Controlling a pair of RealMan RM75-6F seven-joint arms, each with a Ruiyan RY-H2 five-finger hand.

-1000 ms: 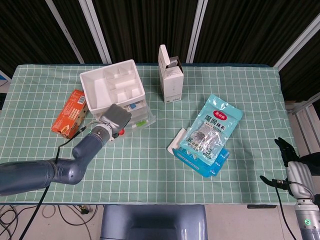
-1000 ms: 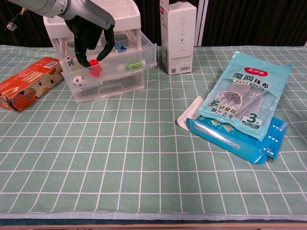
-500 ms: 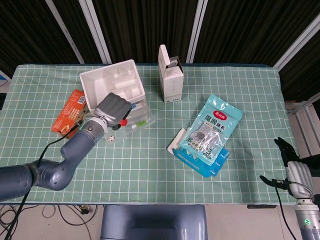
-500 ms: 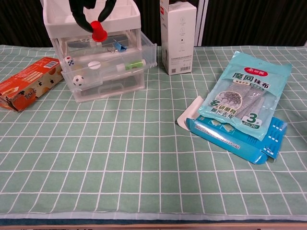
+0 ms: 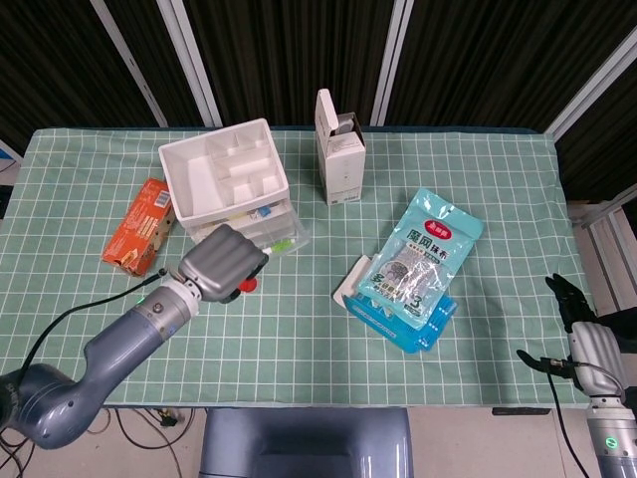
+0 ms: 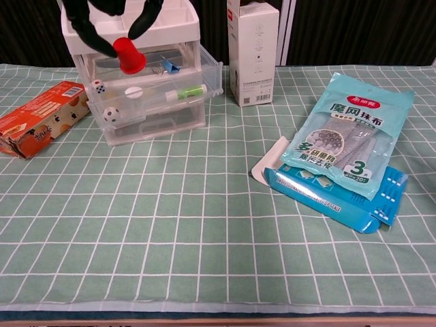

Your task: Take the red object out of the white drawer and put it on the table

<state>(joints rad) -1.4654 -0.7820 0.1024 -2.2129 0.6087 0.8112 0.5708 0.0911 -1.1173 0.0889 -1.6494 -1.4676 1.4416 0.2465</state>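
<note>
My left hand holds the small red object pinched in its fingertips, lifted clear of the drawer and hanging in front of it above the table. The white drawer unit stands at the back left with its clear upper drawer pulled out; dice, a small ball and a green marker lie in it. My right hand hangs off the table's right edge with fingers apart, holding nothing.
An orange snack box lies left of the drawer unit. A tall white carton stands at the back centre. A teal sachet pack rests on a blue box at the right. Green checked cloth covers the table.
My left hand rose out of the open drawer with the red object, then drew back toward the table's front, carrying it past the drawer's front edge. The right hand stayed still.
</note>
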